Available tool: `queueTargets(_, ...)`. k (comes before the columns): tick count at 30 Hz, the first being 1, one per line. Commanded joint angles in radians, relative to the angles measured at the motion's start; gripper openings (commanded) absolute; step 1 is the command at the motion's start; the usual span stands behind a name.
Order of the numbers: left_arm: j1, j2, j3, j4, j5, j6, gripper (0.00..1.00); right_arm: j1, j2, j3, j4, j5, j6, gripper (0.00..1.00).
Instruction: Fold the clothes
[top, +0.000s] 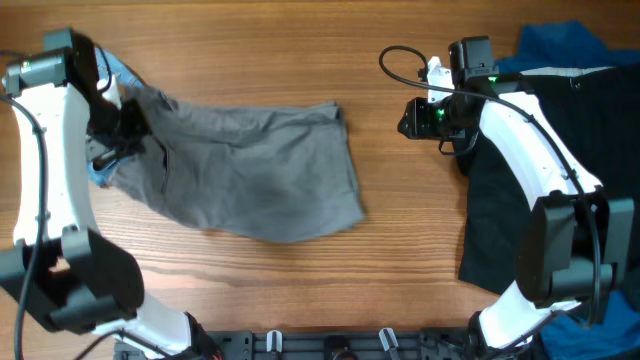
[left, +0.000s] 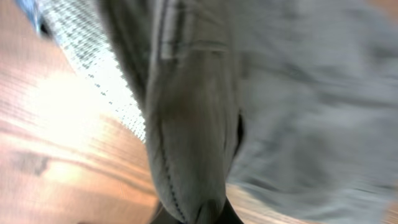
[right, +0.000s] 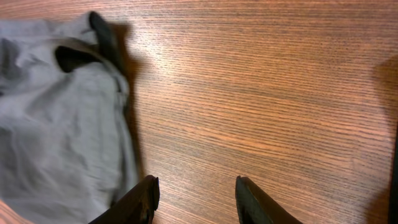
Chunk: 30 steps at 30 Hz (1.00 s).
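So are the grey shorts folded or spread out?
Folded in half, not spread out. The grey shorts lie rumpled across the table, one end pinched in the left claw.

The shorts (top: 250, 170) are soft, matt grey cloth with stitched seams, lying on a table (top: 400, 240) of smooth wood with fine grain and a faint sheen. A black garment (top: 500, 200) is matt cloth too, and the right gripper (right: 196, 183) has matt black fingers (right: 255, 202).

Grey shorts (top: 250, 170) rumpled, folded in half lengthwise, table's left-centre; left edge lifted.
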Motion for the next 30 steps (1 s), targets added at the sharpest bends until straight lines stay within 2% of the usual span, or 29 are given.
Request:
queueTargets(1,-0.138,-0.031,0.018,0.007,0.097,-0.036,0.04,-0.003,-0.011,0.0,0.006,-0.012,0.023,0.44)
queueTargets(5,-0.322,-0.027,0.008,0.037,0.099,-0.124,0.04,-0.003,-0.011,0.0,0.014,-0.008,0.031,0.44)
queueTargets(8,-0.47,-0.021,-0.047,0.131,0.099,-0.258,0.04,-0.003,-0.011,0.0,0.015,-0.008,0.031,0.44)
queueTargets(14,-0.648,0.039,-0.187,0.288,0.1,-0.283,0.04,-0.003,-0.011,0.0,0.017,-0.008,0.031,0.44)
queueTargets(17,-0.713,0.097,-0.222,0.38,0.099,-0.283,0.08,-0.003,-0.011,0.0,0.018,-0.008,0.031,0.45)
queueTargets(18,-0.722,0.118,-0.222,0.399,0.099,-0.289,0.15,-0.003,-0.011,0.0,0.017,-0.008,0.031,0.45)
queueTargets(19,-0.726,0.137,-0.222,0.417,0.099,-0.307,0.29,-0.003,-0.011,0.0,0.017,-0.008,0.031,0.45)
queueTargets(20,-0.726,0.156,-0.222,0.433,0.1,-0.331,0.62,-0.003,-0.011,0.0,0.017,-0.008,0.031,0.45)
queueTargets(21,-0.726,0.164,-0.222,0.439,0.102,-0.338,0.77,-0.003,-0.011,0.0,0.017,-0.008,0.031,0.45)
queueTargets(23,-0.723,0.166,-0.221,0.442,0.103,-0.338,0.83,-0.003,-0.011,0.0,0.016,-0.008,0.031,0.45)
queueTargets(24,-0.711,0.154,-0.204,0.427,0.111,-0.338,0.91,-0.003,-0.011,0.0,0.013,-0.008,0.029,0.47)
queueTargets(25,-0.698,0.138,-0.176,0.4,0.124,-0.338,0.93,-0.003,-0.011,0.0,0.01,-0.008,0.027,0.51)
queueTargets(28,-0.652,0.081,-0.089,0.307,0.122,-0.306,0.95,-0.003,-0.011,0.0,0.003,-0.029,0.013,0.53)
queueTargets(30,-0.606,0.031,-0.072,0.268,0.078,-0.296,0.99,0.0,-0.011,0.0,-0.006,-0.167,-0.092,0.53)
